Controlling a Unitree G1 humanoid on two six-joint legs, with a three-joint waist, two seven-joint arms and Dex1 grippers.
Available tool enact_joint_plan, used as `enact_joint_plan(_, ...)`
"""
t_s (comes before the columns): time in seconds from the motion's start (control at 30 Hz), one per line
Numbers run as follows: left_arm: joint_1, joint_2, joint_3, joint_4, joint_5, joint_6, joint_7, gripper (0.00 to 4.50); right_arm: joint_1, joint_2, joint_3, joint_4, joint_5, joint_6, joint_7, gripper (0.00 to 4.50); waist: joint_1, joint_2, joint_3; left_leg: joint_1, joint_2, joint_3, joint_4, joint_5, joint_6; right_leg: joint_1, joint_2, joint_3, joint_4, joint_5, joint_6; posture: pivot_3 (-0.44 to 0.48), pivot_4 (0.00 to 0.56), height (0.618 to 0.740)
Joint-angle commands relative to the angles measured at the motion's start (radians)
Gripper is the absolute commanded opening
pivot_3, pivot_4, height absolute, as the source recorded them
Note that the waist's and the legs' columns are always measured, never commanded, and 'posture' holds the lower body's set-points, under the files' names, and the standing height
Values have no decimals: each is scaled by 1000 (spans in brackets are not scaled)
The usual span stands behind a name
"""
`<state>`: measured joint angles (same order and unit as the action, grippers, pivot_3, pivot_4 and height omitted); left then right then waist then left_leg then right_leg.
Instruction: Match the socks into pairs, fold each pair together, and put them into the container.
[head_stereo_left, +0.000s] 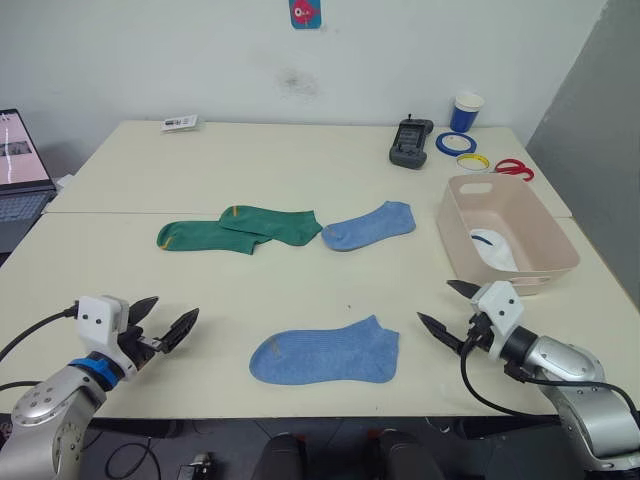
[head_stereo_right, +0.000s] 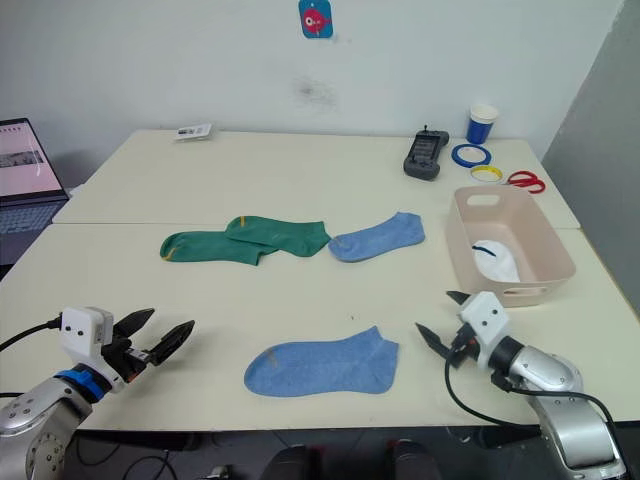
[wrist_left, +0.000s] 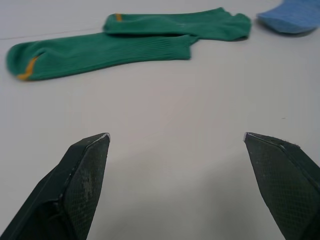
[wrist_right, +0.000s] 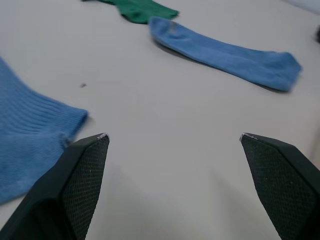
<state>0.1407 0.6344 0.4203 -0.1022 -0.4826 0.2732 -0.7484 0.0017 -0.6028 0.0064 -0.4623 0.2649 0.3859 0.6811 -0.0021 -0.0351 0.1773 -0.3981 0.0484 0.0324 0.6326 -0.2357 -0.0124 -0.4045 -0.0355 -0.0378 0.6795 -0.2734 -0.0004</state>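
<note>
Left gripper (head_stereo_left: 165, 322): lower left of the left eye view, low over bare table, fingers spread wide, nothing between them. Its wrist view shows the two dark fingertips (wrist_left: 85, 165) well apart over the tabletop.
Right gripper (head_stereo_left: 447, 308): lower right of the frame, just in front of the container's near wall, fingers spread, empty. Near blue sock's cuff lies beside one fingertip in the right wrist view.
Table (head_stereo_left: 300, 160): pale cream top, a seam running across the middle of the frame.
Green socks (head_stereo_left: 245, 227): two, yellow trim, centre-left of frame, one overlapping the other at an angle, both flat.
Far light blue sock (head_stereo_left: 368, 225): centre of frame, just right of the green socks, its end close to the upper green sock's cuff; touching or not, cannot tell.
Near light blue sock (head_stereo_left: 325, 355): lower centre, flat, lying between the two grippers, well apart from the far one.
Container (head_stereo_left: 455, 222): pale pink tub, right side of frame, open top, handle slot at its far end.
White socks (head_stereo_left: 493, 248): inside the container, on its floor, a dark mark on top; one or two, cannot tell.
Far right clutter: black handheld device (head_stereo_left: 410, 141), blue cup (head_stereo_left: 466, 111), blue tape ring (head_stereo_left: 454, 142), yellow tape ring (head_stereo_left: 473, 160), red scissors (head_stereo_left: 515, 168).
Laptop (head_stereo_left: 20, 170): left edge of frame, open.
Paper tag (head_stereo_left: 180, 122): upper left, far table edge.
</note>
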Motion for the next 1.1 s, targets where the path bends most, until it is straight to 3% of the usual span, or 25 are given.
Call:
enact_joint_plan(0.03, -51, 30, -38, -91, -33, 51, -23, 4465, -87, -22, 26, -88, 23, 85, 8, 4500, 0, 0, 0, 0, 0, 0, 0, 0, 0, 0, 0, 0, 0, 0, 0, 0, 150, 740)
enact_joint_plan(0.23, -248, 5, -159, -70, -46, 198, 12, 4465, -236, 9, 62, -100, -24, 176, -73, 4500, 0, 0, 0, -1, -1, 0, 0, 0, 0, 0, 3, 0, 0, 0, 0, 0, 150, 740)
enact_joint_plan(0.43, -554, -124, -304, 125, -20, 341, 63, 4465, -238, 27, 80, -104, -74, 173, -127, 4500, 7, -1, -1, -3, -3, -1, 4, 1, -1, 0, 4, -1, 0, 0, 1, 0, 150, 740)
enact_joint_plan(0.67, -782, -248, -456, 429, 118, 283, 65, 4465, -212, 53, 80, -97, -112, 159, -179, 4500, -1, -1, -1, -3, -2, -1, 9, 0, -1, 1, 8, 0, 1, 0, 0, 0, 150, 740)
enact_joint_plan(0.93, -943, -376, -450, 751, 214, 140, 130, 4465, -182, 69, 69, -115, -130, 162, -199, 4500, 0, -1, -1, -4, -2, 0, 10, 0, 0, 1, 11, 0, 2, 1, 0, 0, 150, 740)
enact_joint_plan(1.1, -1026, -425, -398, 886, 213, 119, 163, 3229, -184, 70, 69, -124, -128, 176, -202, 4500, -1, -2, -1, -5, -2, 0, 11, 0, 0, 1, 11, 1, 1, 1, 0, 0, 150, 740)
